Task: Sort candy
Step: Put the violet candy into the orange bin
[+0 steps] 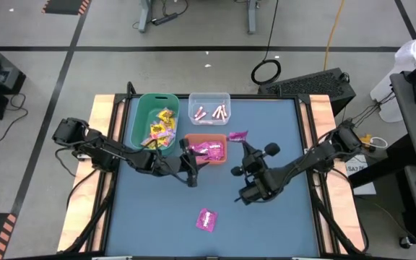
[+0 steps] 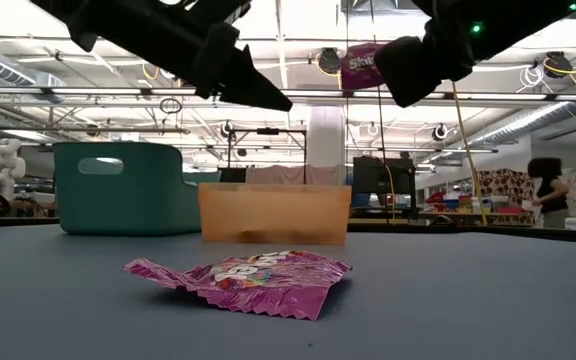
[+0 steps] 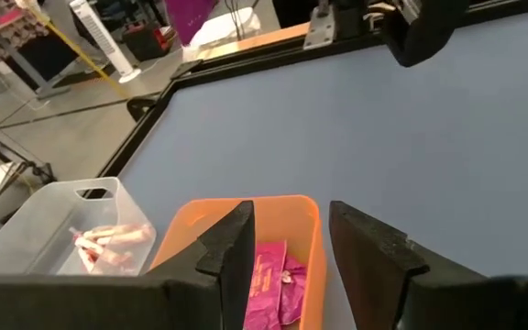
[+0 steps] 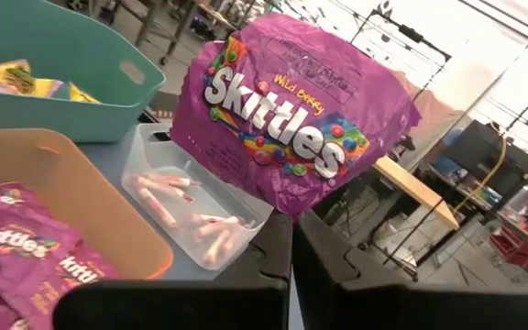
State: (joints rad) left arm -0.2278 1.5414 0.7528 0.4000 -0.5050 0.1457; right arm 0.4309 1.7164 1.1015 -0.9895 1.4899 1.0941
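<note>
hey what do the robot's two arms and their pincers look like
Both arms are dark, nearly black, jointed links with black cables running along them. The left pincer and the right pincer each end in two flat, blocky black fingers. No markings are legible.

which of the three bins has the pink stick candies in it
The clear bin, at the table's far edge beside the green bin. The green one holds yellow packets, and the orange bin, just in front, holds magenta packets.
</note>
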